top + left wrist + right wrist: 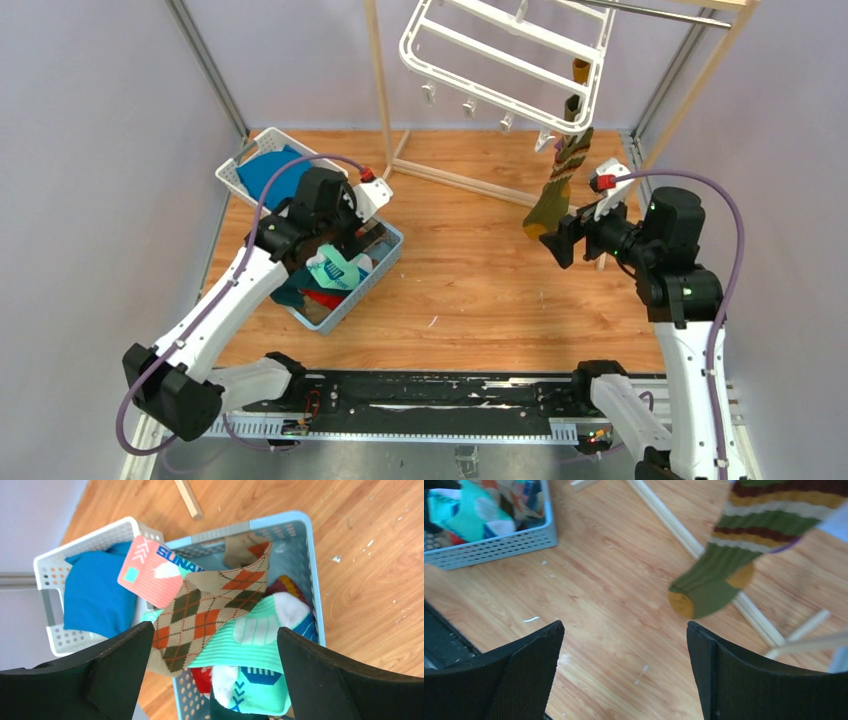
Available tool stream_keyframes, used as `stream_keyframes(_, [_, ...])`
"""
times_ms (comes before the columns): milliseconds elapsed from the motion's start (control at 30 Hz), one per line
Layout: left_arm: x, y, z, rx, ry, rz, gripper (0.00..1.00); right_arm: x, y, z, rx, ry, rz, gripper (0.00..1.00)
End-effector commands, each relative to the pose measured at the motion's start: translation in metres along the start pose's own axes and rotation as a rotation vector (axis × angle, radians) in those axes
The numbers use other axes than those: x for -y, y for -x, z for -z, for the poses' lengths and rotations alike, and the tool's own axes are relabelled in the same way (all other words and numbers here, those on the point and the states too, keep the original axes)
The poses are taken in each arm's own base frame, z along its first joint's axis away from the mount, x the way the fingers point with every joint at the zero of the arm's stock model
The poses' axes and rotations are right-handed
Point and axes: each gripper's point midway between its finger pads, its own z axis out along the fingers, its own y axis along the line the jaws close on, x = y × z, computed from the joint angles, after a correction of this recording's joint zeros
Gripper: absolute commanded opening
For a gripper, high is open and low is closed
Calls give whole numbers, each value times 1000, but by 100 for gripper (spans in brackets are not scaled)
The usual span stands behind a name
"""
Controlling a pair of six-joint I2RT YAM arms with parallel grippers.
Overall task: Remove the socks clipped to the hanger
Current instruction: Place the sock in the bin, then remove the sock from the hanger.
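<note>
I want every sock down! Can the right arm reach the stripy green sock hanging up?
Probably yes. The right gripper is open, close beside the striped sock hanging from the hanger, with nothing between them.

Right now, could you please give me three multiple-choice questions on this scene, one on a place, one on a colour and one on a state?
1. Where is the striped sock?
A. in the blue basket
B. hanging from the white hanger
C. flat on the table

2. What colour is the folded cloth in the white basket?
A. red
B. yellow
C. blue

3. How are the right fingers?
A. open, holding nothing
B. shut on the striped sock
C. shut on the hanger

Answers: 1 B, it dangles from the hanger's corner; 2 C, the left wrist view shows it blue; 3 A, they stand wide apart, short of the sock.
</note>
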Motion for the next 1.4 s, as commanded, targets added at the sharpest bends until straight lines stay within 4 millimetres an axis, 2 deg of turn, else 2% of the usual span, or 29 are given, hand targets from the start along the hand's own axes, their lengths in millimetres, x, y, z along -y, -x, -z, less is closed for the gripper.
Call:
stream_keyframes(0, [-6, 28, 13, 107, -10, -6, 99, 35, 10, 28, -26, -238, 45, 91])
stream_keyframes(133, [-1, 52, 25, 218, -58, -4, 100, 60, 32, 34, 16, -354, 115, 90])
stream_keyframes(300, [8, 76, 35, 317, -132, 5, 99, 81, 71, 19, 108, -368, 215, 90])
stream_keyframes(433, [9, 84, 38, 346, -149, 9, 99, 79, 96, -1, 167, -263, 313, 87])
stream_keyframes(567, [14, 88, 42, 376, -173, 6, 100, 77, 120, -10, 233, -208, 341, 86])
stream_keyframes(667, [16, 89, 45, 391, -182, 2, 100, 75, 131, -17, 266, -168, 357, 84])
stream_keyframes(800, [15, 90, 44, 394, -174, -4, 100, 59, 142, -25, 331, -58, 395, 80])
stream_keyframes(900, [12, 92, 44, 388, -168, 4, 100, 50, 147, -27, 364, 1, 407, 72])
stream_keyframes(1100, [8, 100, 42, 392, -169, 29, 100, 43, 148, -32, 376, 55, 382, 69])
stream_keyframes(1233, [8, 105, 45, 411, -177, 31, 100, 58, 139, -27, 315, -47, 321, 68])
stream_keyframes(1367, [10, 104, 43, 416, -178, 25, 100, 42, 124, -16, 307, -23, 334, 68])
